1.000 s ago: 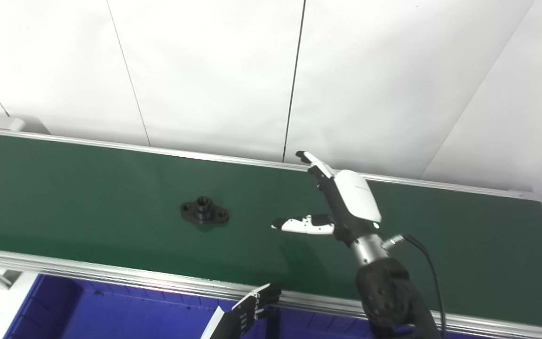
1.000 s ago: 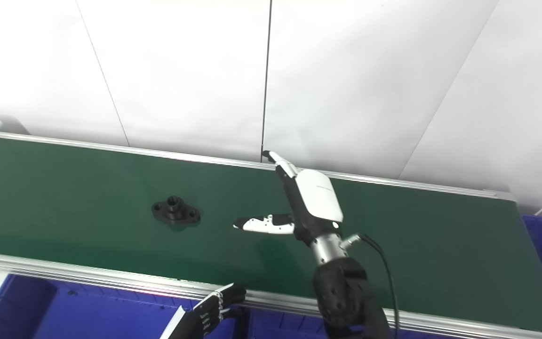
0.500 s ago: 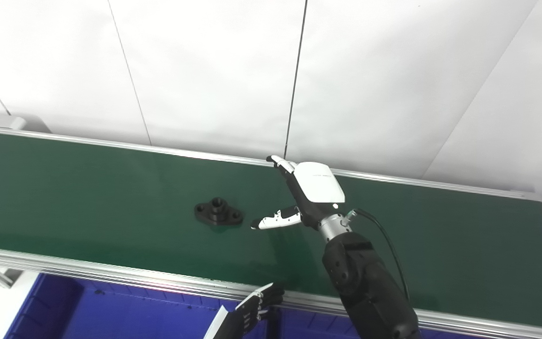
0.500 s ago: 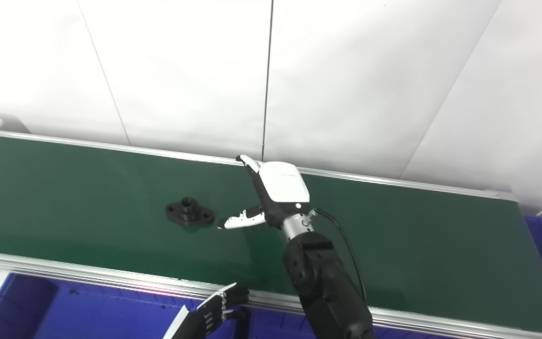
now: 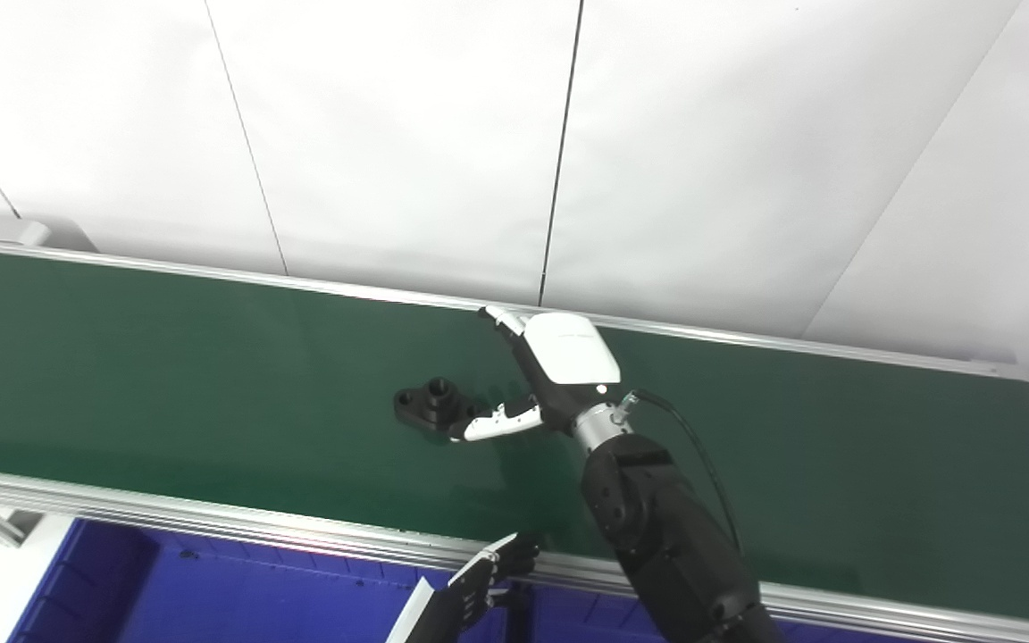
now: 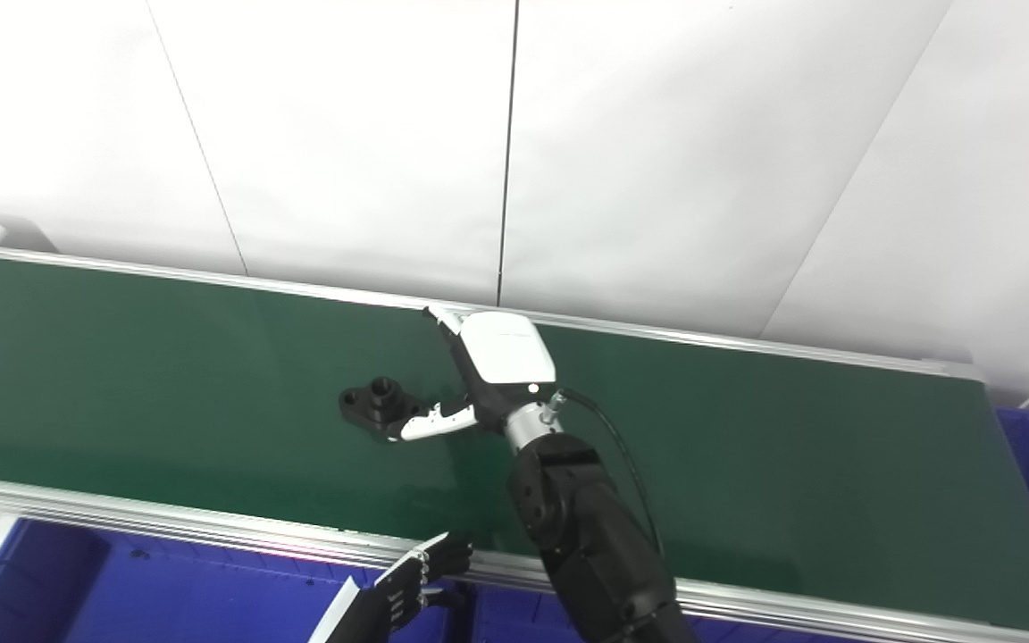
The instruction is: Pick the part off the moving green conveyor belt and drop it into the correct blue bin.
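**Right hand reaches the part on the belt**

A dark green conveyor belt with silver rails crosses the frame from left to right, backed by white wall panels split by thin dark seams. Blue bins line the bottom edge. The black flanged part lies mid-belt, left of centre. The right hand is spread wide and grasps nothing, its thumb tip at the part's near edge. The left hand sits low at the bottom centre by the near rail, fingers loosely curled, holding nothing.

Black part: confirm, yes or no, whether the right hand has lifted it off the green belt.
No. The black part lies flat on the green belt, with the open right hand only reaching its edge.
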